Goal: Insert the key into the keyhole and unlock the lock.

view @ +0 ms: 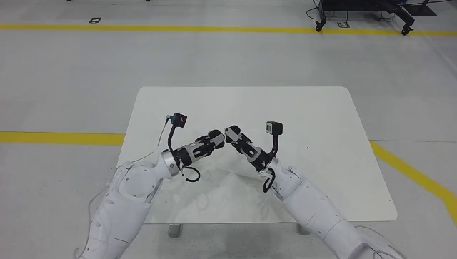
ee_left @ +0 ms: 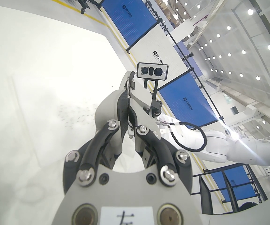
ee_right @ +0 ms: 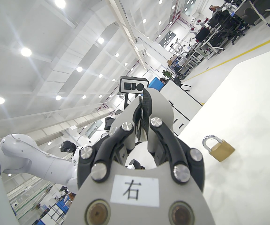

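Padlock (ee_right: 219,149): brass body, silver shackle seated in the body as far as visible; lying flat on the white table (view: 321,116), apart from both grippers, touched by neither; left gripper (ee_left: 128,85): held above the middle of the table, jaws clenched, dark pads (ee_left: 122,108) pressed together; thin metal sliver (ee_left: 127,87) visible at the pad edge near the tips, identity not determinable; right gripper (ee_right: 144,101): likewise above the middle of the table, jaws clenched, black pads in contact along their length; contents, if any, not determinable; in the top view, both arms angled inward from the near table edge, gripper tips set nose to nose, touching or nearly so; right arm's wrist camera (ee_left: 151,71) just behind the tips in the left wrist view; yellow floor line (view: 214,28) beyond the far table edge.
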Robot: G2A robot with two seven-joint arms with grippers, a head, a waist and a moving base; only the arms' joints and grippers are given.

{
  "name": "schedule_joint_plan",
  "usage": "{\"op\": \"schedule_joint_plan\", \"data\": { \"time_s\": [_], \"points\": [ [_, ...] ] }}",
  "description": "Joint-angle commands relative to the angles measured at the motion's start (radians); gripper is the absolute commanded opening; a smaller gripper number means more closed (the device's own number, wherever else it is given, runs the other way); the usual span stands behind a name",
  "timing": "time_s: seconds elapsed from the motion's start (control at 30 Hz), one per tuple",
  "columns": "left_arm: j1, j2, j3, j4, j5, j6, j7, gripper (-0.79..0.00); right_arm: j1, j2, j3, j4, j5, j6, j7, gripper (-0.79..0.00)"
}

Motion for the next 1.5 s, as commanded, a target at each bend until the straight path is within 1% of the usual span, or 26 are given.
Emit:
{"op": "schedule_joint_plan", "data": {
  "time_s": [0.0, 0.33, 0.43, 0.53, 0.6, 0.63, 0.67, 0.73, 0.8, 0.97, 1.0, 1.03, 1.07, 1.1, 1.13, 1.23, 1.27, 1.33, 1.47],
  "points": [
    [0.000, 0.001, -0.002, -0.001, 0.010, 0.001, 0.011, -0.785, 0.000, 0.000, 0.000, 0.000, 0.000, 0.000, 0.000, -0.785],
    [0.008, 0.002, -0.015, -0.004, 0.056, 0.028, 0.118, -0.785, 0.000, 0.000, 0.000, 0.000, 0.000, 0.000, 0.000, -0.785],
    [0.009, 0.002, -0.012, -0.005, 0.054, 0.033, 0.121, -0.785, 0.000, 0.000, 0.000, 0.000, 0.000, 0.000, 0.000, -0.785],
    [0.007, 0.004, -0.010, -0.007, 0.051, 0.025, 0.097, -0.785, 0.000, 0.000, 0.000, 0.000, 0.000, 0.000, 0.000, -0.785],
    [0.004, 0.006, -0.015, -0.015, 0.091, 0.008, 0.105, -0.526, 0.000, 0.000, 0.000, 0.000, 0.000, 0.000, 0.000, -0.785],
    [0.006, 0.008, -0.016, -0.023, 0.133, -0.010, 0.117, -0.345, 0.000, 0.000, 0.000, 0.000, 0.000, 0.000, 0.000, -0.785],
    [0.009, 0.009, -0.014, -0.032, 0.183, -0.032, 0.130, 0.000, 0.000, 0.000, 0.000, 0.000, 0.000, 0.000, 0.000, -0.785],
    [0.019, 0.011, -0.010, -0.049, 0.275, -0.077, 0.177, 0.000, 0.000, 0.000, 0.000, 0.000, 0.000, 0.000, 0.000, -0.785],
    [0.030, 0.011, -0.003, -0.056, 0.330, -0.116, 0.222, 0.000, 0.000, 0.000, 0.000, 0.000, 0.000, 0.000, 0.000, -0.785],
    [0.034, 0.013, 0.001, -0.058, 0.451, -0.173, 0.299, -0.003, 0.000, 0.000, 0.000, 0.000, 0.000, 0.000, 0.000, -0.785],
    [0.035, 0.014, -0.001, -0.061, 0.490, -0.182, 0.317, -0.065, 0.000, 0.000, 0.000, 0.000, 0.000, 0.000, 0.000, -0.785],
    [0.037, 0.015, -0.002, -0.063, 0.534, -0.188, 0.336, -0.086, 0.000, 0.000, 0.000, 0.000, 0.000, 0.000, 0.000, -0.785],
    [0.038, 0.017, -0.005, -0.068, 0.602, -0.188, 0.356, -0.139, 0.000, 0.000, 0.000, 0.000, 0.000, 0.000, 0.000, -0.785],
    [0.042, 0.018, -0.005, -0.072, 0.669, -0.184, 0.381, -0.166, 0.000, 0.000, 0.000, 0.000, 0.000, 0.000, 0.000, -0.785],
    [0.046, 0.020, -0.005, -0.077, 0.755, -0.173, 0.410, -0.172, 0.000, 0.000, 0.000, 0.000, 0.000, 0.000, 0.000, -0.785],
    [0.064, 0.021, 0.015, -0.084, 0.936, -0.154, 0.509, -0.114, 0.000, 0.000, 0.000, 0.000, 0.000, 0.000, 0.000, -0.785],
    [0.068, 0.021, 0.021, -0.083, 0.974, -0.148, 0.539, -0.117, 0.000, 0.000, 0.000, 0.000, 0.000, 0.000, 0.000, -0.785],
    [0.072, 0.021, 0.029, -0.081, 1.040, -0.135, 0.588, -0.169, 0.000, 0.000, 0.000, 0.000, 0.000, 0.000, 0.000, -0.785],
    [0.078, 0.021, 0.030, -0.074, 1.102, -0.098, 0.665, -0.237, 0.000, 0.000, 0.000, 0.000, 0.000, 0.000, 0.000, -0.785]
  ]
}}
